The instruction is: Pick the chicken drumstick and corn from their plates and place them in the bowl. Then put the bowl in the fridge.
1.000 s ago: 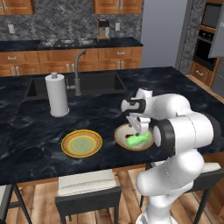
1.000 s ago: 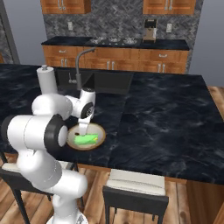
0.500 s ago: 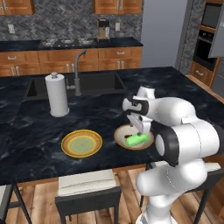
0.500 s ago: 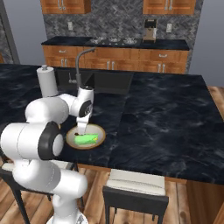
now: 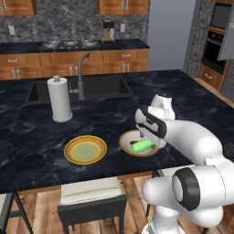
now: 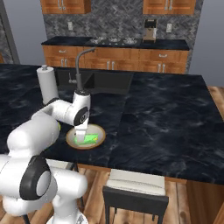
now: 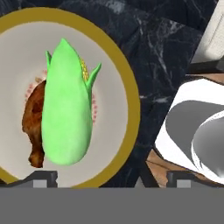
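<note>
bowl (image 7: pixel 127 83): on the dark marble counter (image 5: pixel 41 137) near its front edge, tan rim, pale inside — holds both foods.
corn (image 7: pixel 65 109): bright green husk with a few yellow kernels showing, lying across the middle of the bowl, partly on top of the drumstick.
chicken drumstick (image 7: pixel 36 127): reddish-brown, tucked beside and under the corn, touching it.
gripper (image 6: pixel 81 134): hangs just above the bowl, pointing down, jaws spread wide — nothing between them; in the hand view the two dark tips sit far apart at the bottom edge.
yellow-rimmed plate (image 5: pixel 85 150): greenish centre, bare, just beside the bowl on the same counter.
paper towel roll (image 5: pixel 60 98): upright, further back near the sink (image 5: pixel 91 87).
</note>
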Motion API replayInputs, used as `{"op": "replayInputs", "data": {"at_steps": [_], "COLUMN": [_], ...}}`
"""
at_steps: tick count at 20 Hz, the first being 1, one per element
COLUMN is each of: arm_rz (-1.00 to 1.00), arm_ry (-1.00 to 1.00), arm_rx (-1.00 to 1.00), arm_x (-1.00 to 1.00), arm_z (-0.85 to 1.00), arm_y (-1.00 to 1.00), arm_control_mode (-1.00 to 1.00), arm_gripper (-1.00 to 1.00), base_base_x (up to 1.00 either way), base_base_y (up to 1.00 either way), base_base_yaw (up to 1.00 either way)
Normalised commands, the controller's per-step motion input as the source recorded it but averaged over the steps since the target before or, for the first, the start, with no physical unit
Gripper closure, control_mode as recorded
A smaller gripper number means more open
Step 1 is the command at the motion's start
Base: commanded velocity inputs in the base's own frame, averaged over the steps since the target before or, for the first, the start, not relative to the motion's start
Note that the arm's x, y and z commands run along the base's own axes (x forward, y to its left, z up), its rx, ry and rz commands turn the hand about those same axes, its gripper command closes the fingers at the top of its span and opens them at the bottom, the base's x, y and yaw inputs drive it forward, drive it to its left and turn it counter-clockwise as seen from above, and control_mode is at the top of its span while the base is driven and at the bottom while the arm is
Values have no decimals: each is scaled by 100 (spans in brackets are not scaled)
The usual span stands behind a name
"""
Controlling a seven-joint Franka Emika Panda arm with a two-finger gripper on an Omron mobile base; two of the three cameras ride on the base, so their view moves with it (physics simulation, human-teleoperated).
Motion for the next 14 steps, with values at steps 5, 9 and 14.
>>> {"op": "replayInputs", "data": {"at_steps": [5, 9, 14], "arm_rz": [3, -9, -2], "arm_ry": [-24, -2, 4], "arm_rx": [3, 1, 10], "arm_x": [-65, -22, -7], "arm_z": [0, -4, 0], "arm_y": [-19, -15, -22], "arm_control_mode": [-100, -100, -100], "arm_gripper": [-100, -100, -100], "base_base_x": [0, 0, 0], "base_base_y": [0, 0, 0], "base_base_yaw": [0, 0, 0]}}
